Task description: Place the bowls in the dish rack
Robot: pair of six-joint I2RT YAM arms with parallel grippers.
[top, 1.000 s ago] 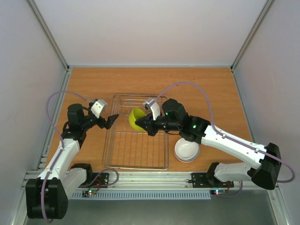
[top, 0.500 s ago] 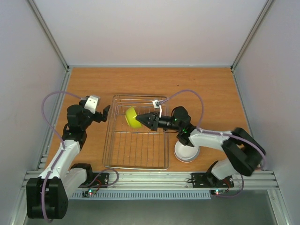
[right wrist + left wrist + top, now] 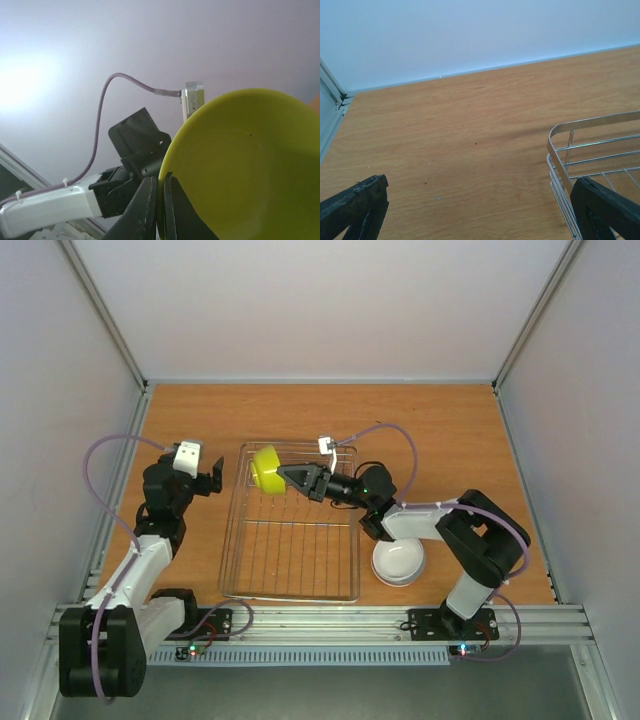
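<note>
My right gripper point(image 3: 288, 478) is shut on the rim of the yellow-green bowl point(image 3: 265, 469) and holds it on edge above the far left part of the silver wire dish rack point(image 3: 292, 585). In the right wrist view the bowl point(image 3: 250, 165) fills the right side, its rim pinched between my fingers point(image 3: 150, 210). A white bowl point(image 3: 398, 562) sits on the table right of the rack. My left gripper point(image 3: 214, 478) is open and empty just left of the rack's far left corner point(image 3: 560, 145).
The wooden table point(image 3: 440, 440) is enclosed by white walls at the back and sides. My right arm point(image 3: 420, 520) stretches across the rack's right side. My left arm shows behind the bowl in the right wrist view point(image 3: 135, 150).
My right gripper has carried the yellow-green bowl leftward and farther back over the rack, the arm stretching out. My left gripper has drawn back to the left, away from the rack.
</note>
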